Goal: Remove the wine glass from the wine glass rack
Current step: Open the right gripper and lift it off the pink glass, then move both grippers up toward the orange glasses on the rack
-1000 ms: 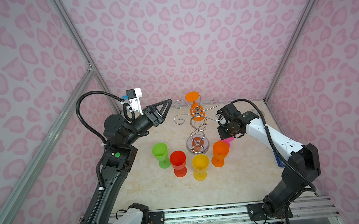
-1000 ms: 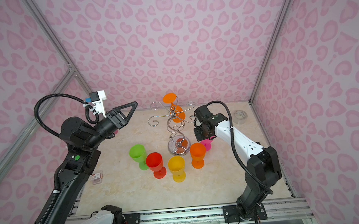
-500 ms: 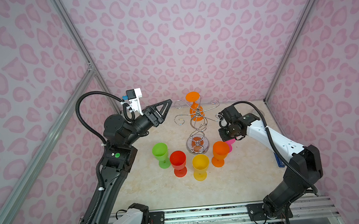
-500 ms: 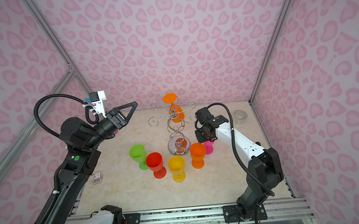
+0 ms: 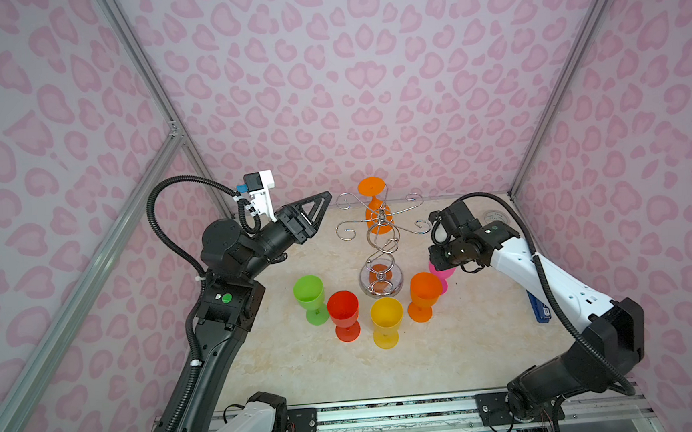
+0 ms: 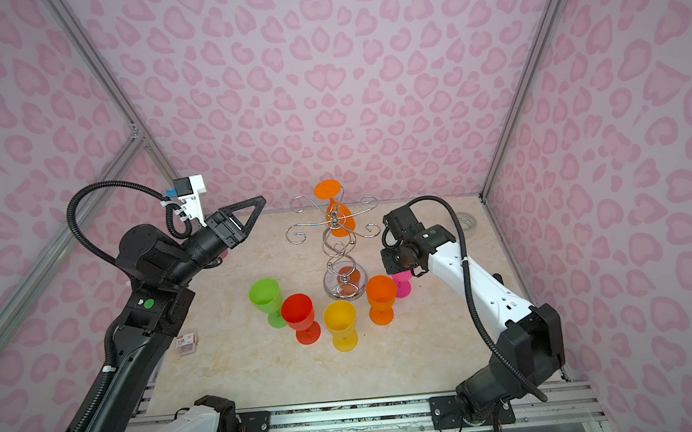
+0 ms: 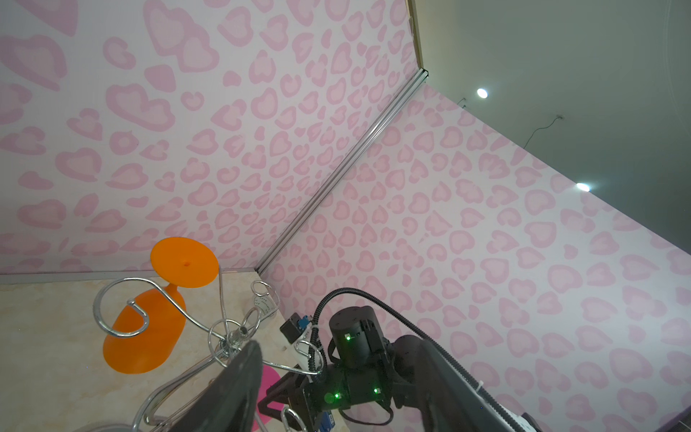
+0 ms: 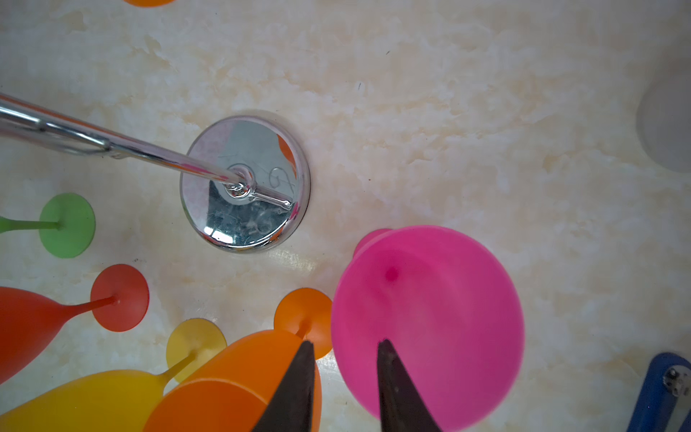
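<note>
Marbled cream bench (image 5: 470,354), walled in pink heart-print panels, now carries five goblets as the right gripper (image 8: 342,342) lets go of a hot-pink plastic wine glass (image 8: 430,318). A second ago its jaws were clamped shut. They have since parted a little, and the right wrist view shows the two dark fingers straddling the glass's rim with bench showing between them, so nothing looks pinched any longer. The pink glass stands upright on its foot just beside the round mirrored base of the tall chrome wire wine glass rack (image 5: 381,243). It sits next to a translucent orange goblet (image 5: 424,290), with a yellow goblet (image 5: 386,316), a red goblet (image 5: 342,307) and a green goblet (image 5: 308,288) ranged along the front.

The left gripper (image 5: 324,197) has not moved over that second. It is level with the rack's curled hooks, its jaws wide apart and empty.

By the look of it this glass is delivered, and the right arm need only lift clear without clipping the rim. One orange wine glass (image 7: 149,351) hangs upside down by its foot from a hook at the back of the rack, so the rack is not yet bare. The waiting left gripper seems best placed for it.
</note>
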